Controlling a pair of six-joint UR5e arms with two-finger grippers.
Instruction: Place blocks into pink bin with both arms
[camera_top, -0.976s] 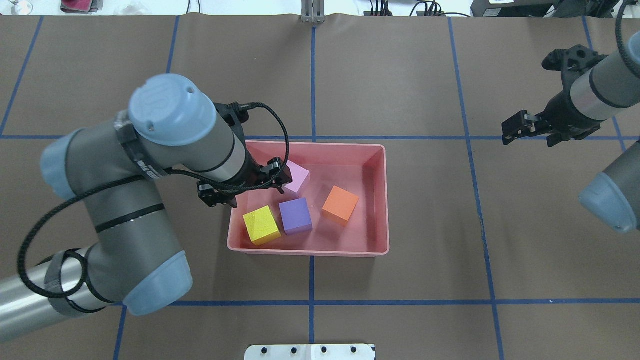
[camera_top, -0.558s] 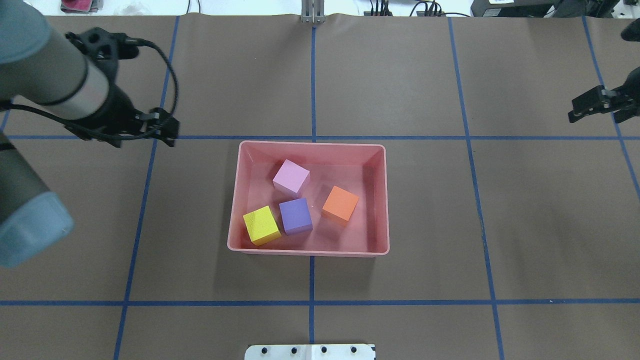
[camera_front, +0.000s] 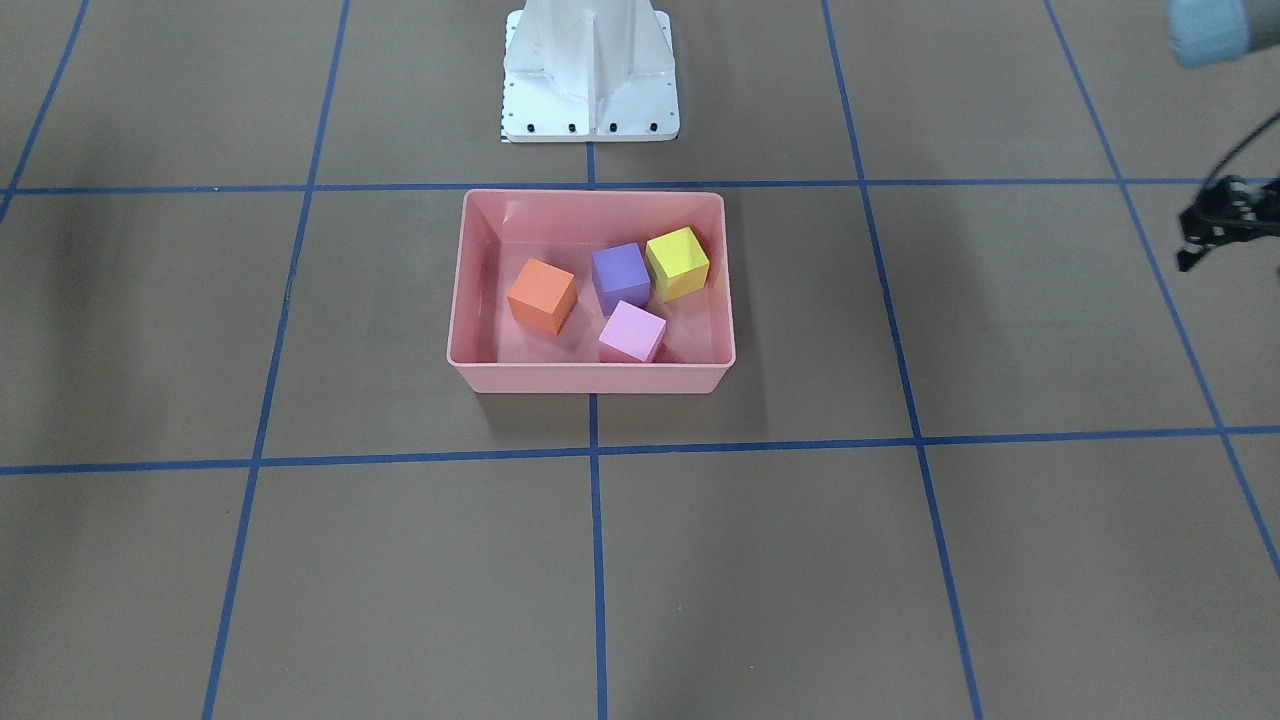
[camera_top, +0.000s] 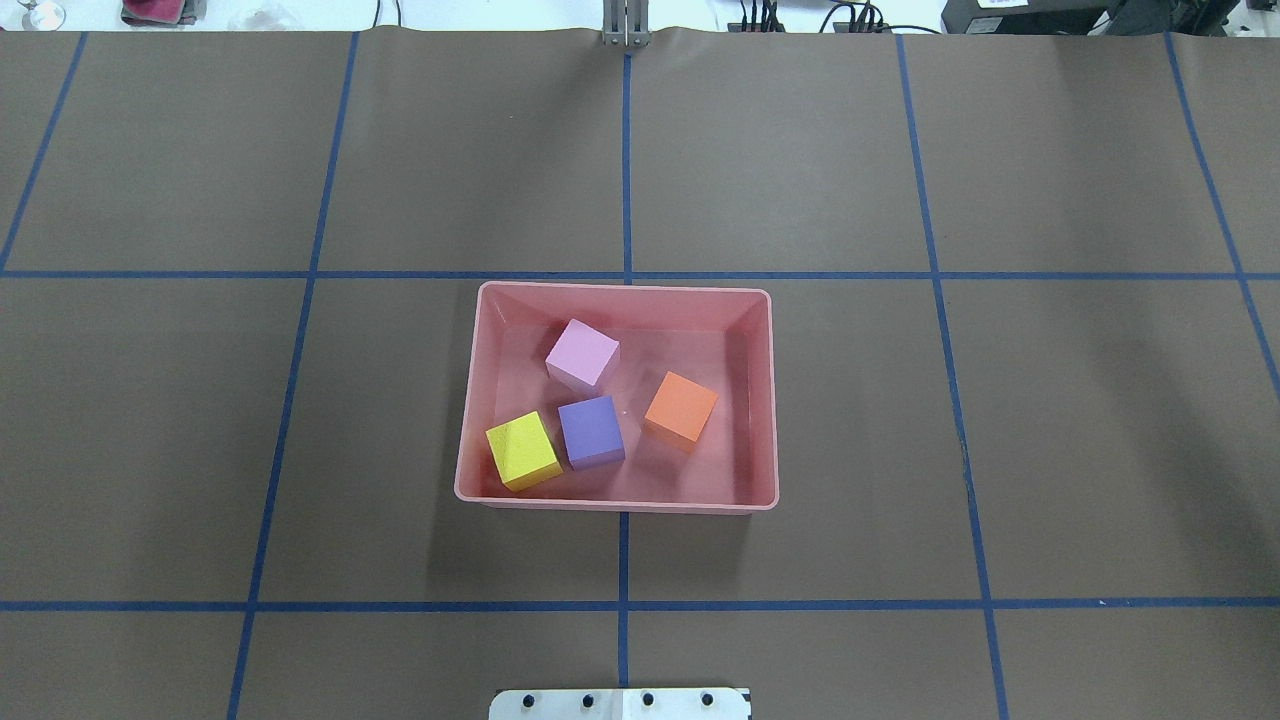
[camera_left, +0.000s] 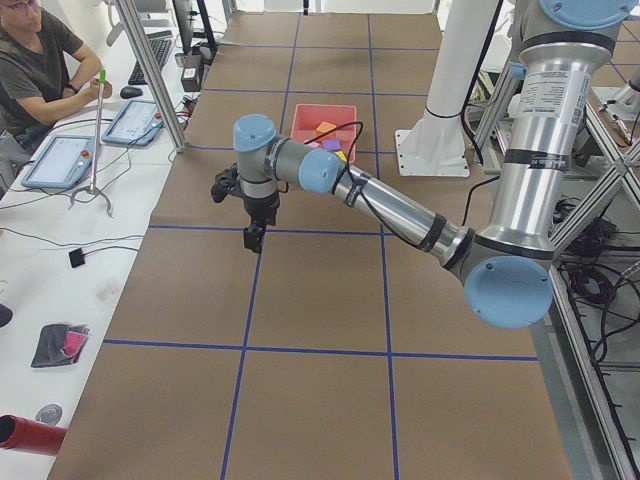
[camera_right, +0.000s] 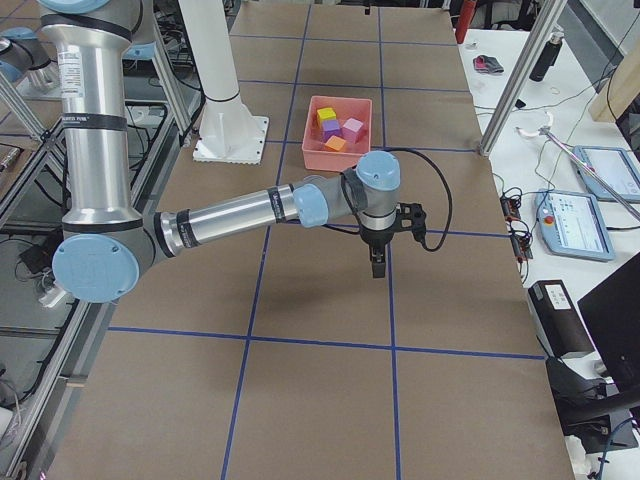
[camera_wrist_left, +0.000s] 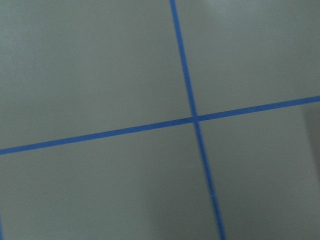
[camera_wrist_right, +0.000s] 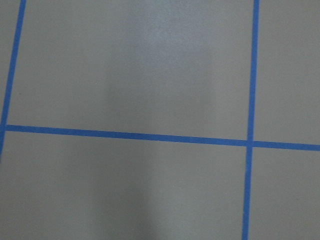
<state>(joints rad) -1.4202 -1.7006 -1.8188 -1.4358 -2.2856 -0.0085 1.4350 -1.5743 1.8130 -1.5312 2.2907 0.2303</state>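
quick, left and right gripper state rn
left gripper: cannot tell, small and blurred
right gripper: cannot tell, seen only from afar

light: bright, even, cast from above | shadows: soft ones are thrown around the bin (camera_top: 766, 420) on the table (camera_top: 1050, 150); a broad faint one is seen toward the table's right end | glare: a slight sheen is seen on the bin floor | focus: exterior views are rendered sharp; wrist views are dimmer, greyed and softly blurred

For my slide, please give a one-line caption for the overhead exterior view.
Yellow block, purple block, pink block and orange block sit inside the pink bin on the brown table.
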